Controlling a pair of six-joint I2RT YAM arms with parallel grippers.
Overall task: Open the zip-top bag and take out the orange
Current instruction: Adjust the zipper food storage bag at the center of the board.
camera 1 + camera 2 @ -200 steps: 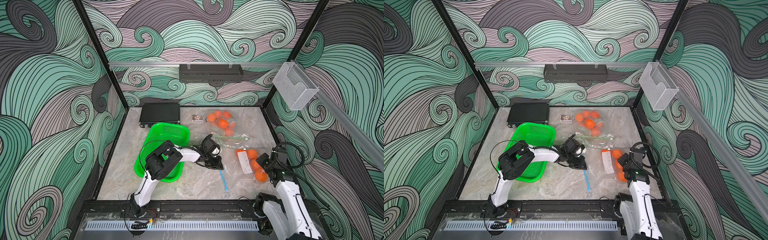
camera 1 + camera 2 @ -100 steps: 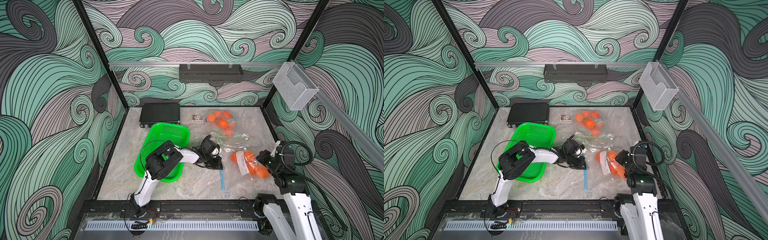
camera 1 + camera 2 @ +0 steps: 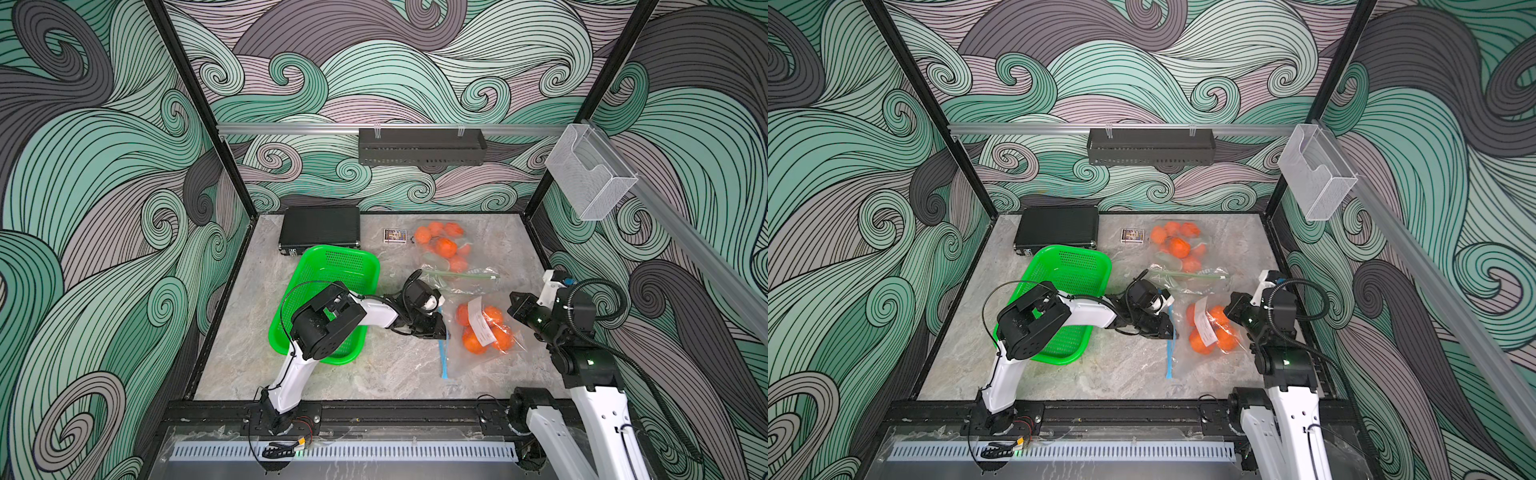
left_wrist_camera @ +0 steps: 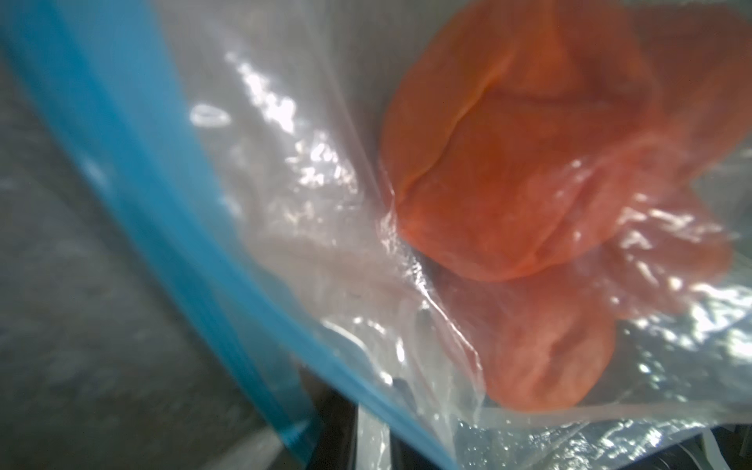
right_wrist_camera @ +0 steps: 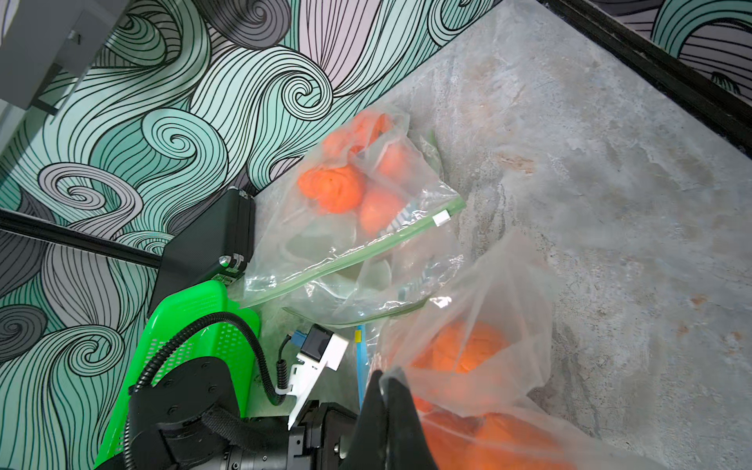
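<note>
At about 4 o'clock on the worktop (image 3: 374,374), the zip-top bag (image 3: 457,365) has slid toward my left claw (image 3: 439,331). My right claw (image 3: 514,306), at the bag's 2 o'clock, is pinched tight on the plastic and has lifted that side, so the oranges (image 3: 473,345) rolled nearer the blue zip (image 3: 444,361). The left claw sits near the zip's middle. I cannot tell if it holds it. I think the zip is open, but no orange is out yet.
</note>
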